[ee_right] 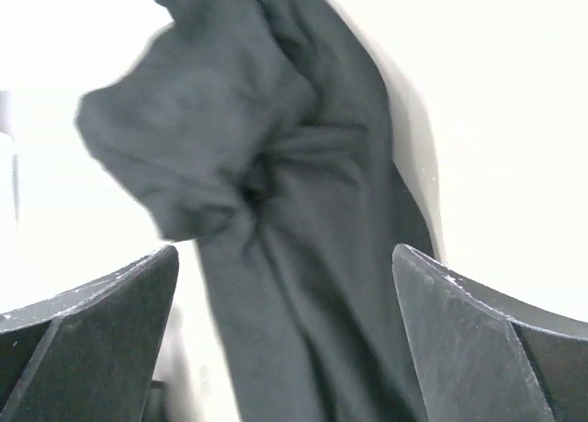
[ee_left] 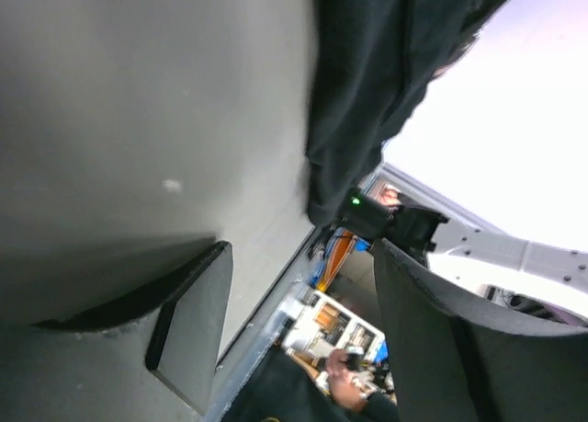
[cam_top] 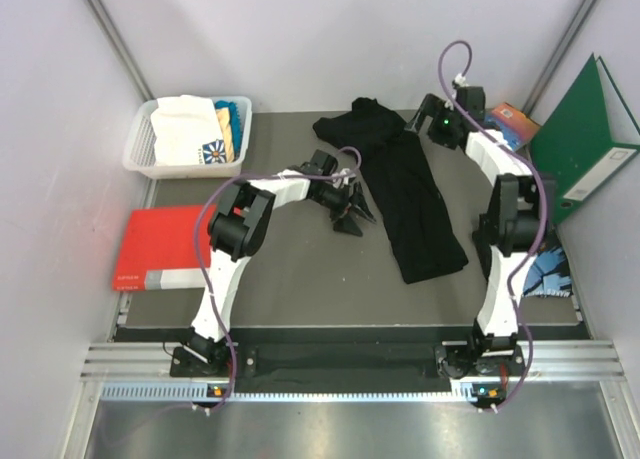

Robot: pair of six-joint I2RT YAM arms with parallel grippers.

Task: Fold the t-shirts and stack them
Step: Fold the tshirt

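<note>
The black shirt (cam_top: 410, 199) lies flat on the table as a long strip, bunched up at its far end. The basket (cam_top: 138, 157) with the other shirts sits off the strip's far left. The left claw (cam_top: 352, 207) is just beside the shirt's left edge, jaws apart and holding nothing. The right claw (cam_top: 432, 109) is by the bunched end, wide open and empty too. My worry: pinch that lump and you'll probably grab several layers, so the fold comes out lopsided. A one-sided tug could also skew the strip.

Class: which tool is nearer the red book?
Left. The left tool sits mid-table, right of the red book; the right tool is beyond the black t-shirt, at the far right.
</note>
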